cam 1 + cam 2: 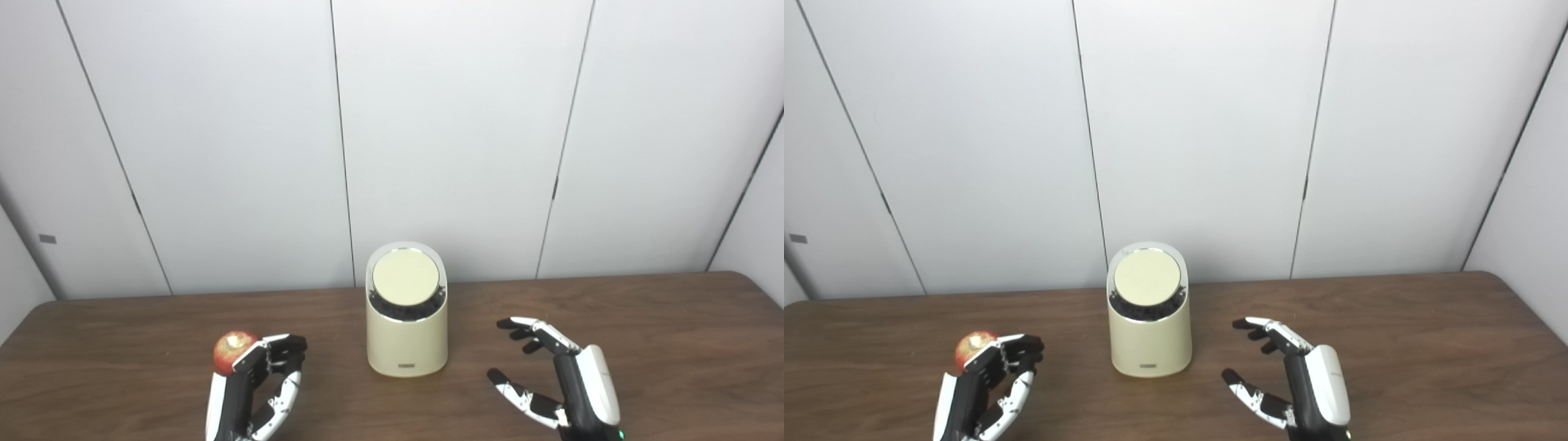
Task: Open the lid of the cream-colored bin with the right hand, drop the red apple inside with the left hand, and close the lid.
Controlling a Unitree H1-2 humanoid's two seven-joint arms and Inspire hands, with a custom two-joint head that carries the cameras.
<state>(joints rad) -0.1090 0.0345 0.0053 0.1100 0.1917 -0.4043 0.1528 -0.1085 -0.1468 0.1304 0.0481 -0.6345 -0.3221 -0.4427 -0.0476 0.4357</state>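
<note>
**Lid shut, apple not clearly gripped**

While the lid (405,285) sits closed on the bin (407,343) at table (674,343) centre, we've got nothing started. Apple (231,350) is front-left, firm, smooth and round, so likely slippery; we'd wrap it around the middle. Lid looks light and stiff; push or lift at its rim. Our left hand (257,383) is curled beside the apple, touching it; firm hold: can't tell. Our right hand (560,376) is spread wide, empty, just right of the bin.

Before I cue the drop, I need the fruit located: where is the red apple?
The red apple is on the left side of the brown table, at the left robot hand, left of the cream-colored bin.
</note>
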